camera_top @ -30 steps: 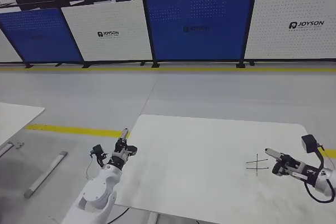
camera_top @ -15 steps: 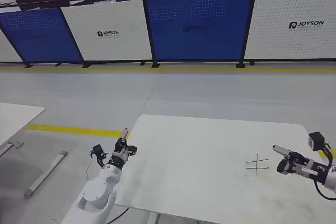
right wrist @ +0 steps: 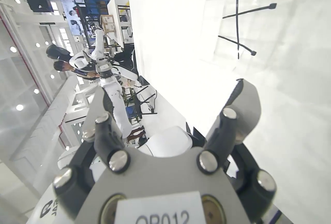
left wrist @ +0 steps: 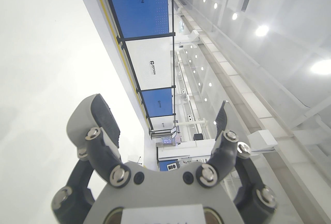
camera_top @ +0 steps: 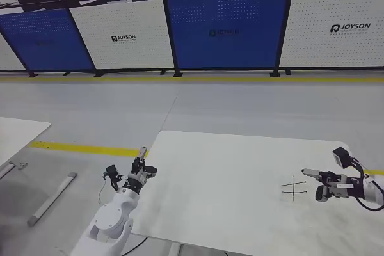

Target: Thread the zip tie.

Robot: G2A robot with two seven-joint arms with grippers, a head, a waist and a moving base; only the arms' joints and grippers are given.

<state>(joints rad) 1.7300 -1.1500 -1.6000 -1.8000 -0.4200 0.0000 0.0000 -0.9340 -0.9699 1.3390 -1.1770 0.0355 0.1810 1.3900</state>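
Three thin black zip ties (camera_top: 294, 187) lie crossed on the white table (camera_top: 230, 185) near its right side, one laid across the other two. In the right wrist view the zip ties (right wrist: 237, 18) lie flat ahead of the fingers, untouched. My right gripper (camera_top: 312, 184) hovers just right of them, open and holding nothing; in its own view the right gripper (right wrist: 168, 98) has its jaws spread wide. My left gripper (camera_top: 141, 157) sits at the table's left edge, far from the ties. In the left wrist view, the left gripper (left wrist: 163, 116) is open and holds nothing.
A faint clear rectangular sheet (right wrist: 219, 36) seems to lie under the ties. A second white table (camera_top: 9, 137) stands to the far left. Blue and white partition panels (camera_top: 227, 35) line the back of the floor.
The right gripper drew back to the right, then returned toward the zip ties with its wrist turned. The left arm has not moved.
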